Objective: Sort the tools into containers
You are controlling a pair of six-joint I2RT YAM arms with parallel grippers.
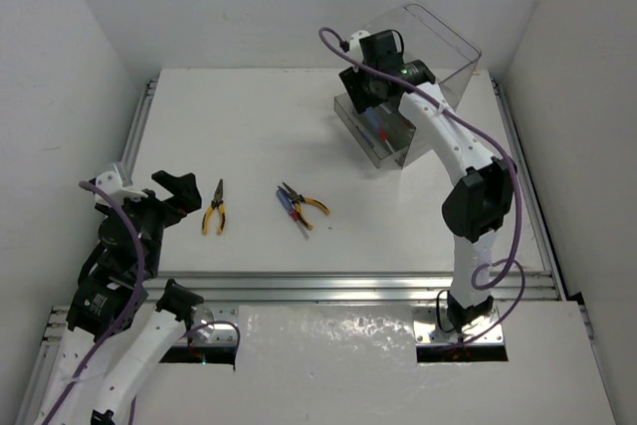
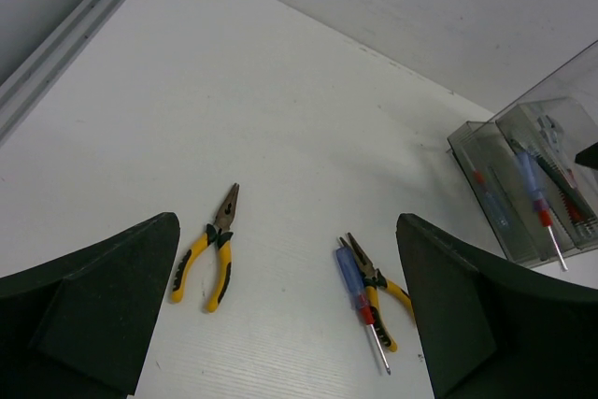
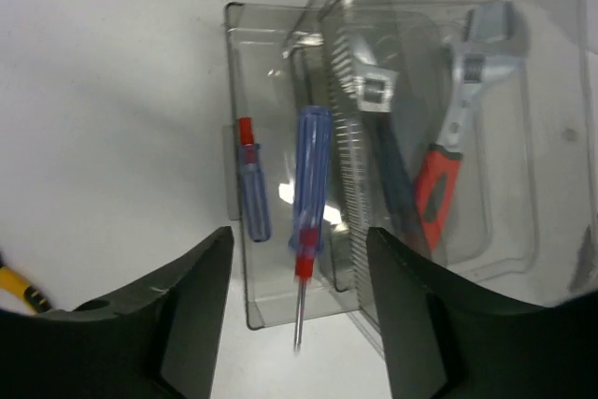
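Note:
One yellow-handled pliers [image 1: 214, 211] lies on the table at the left, also in the left wrist view [image 2: 213, 249]. A second yellow-handled pliers [image 1: 309, 204] lies mid-table against a blue-handled screwdriver [image 1: 289, 208], both seen by the left wrist [image 2: 385, 298] [image 2: 353, 277]. My left gripper [image 1: 182, 196] [image 2: 288, 231] is open and empty, near the left pliers. My right gripper [image 1: 366, 87] [image 3: 299, 259] is open over the grey trays [image 1: 383, 136]. Below it a blue screwdriver [image 3: 308, 184] falls blurred toward a tray [image 3: 238, 273], its tip past the edge. A shorter blue screwdriver [image 3: 250, 189] lies in the tray.
A black-handled wrench [image 3: 383, 137] and a red-handled wrench [image 3: 448, 156] lie in the neighbouring tray. The tall clear box [image 1: 438, 52] with its curved cover stands over the trays at the back right. Aluminium rails [image 1: 348, 286] edge the table.

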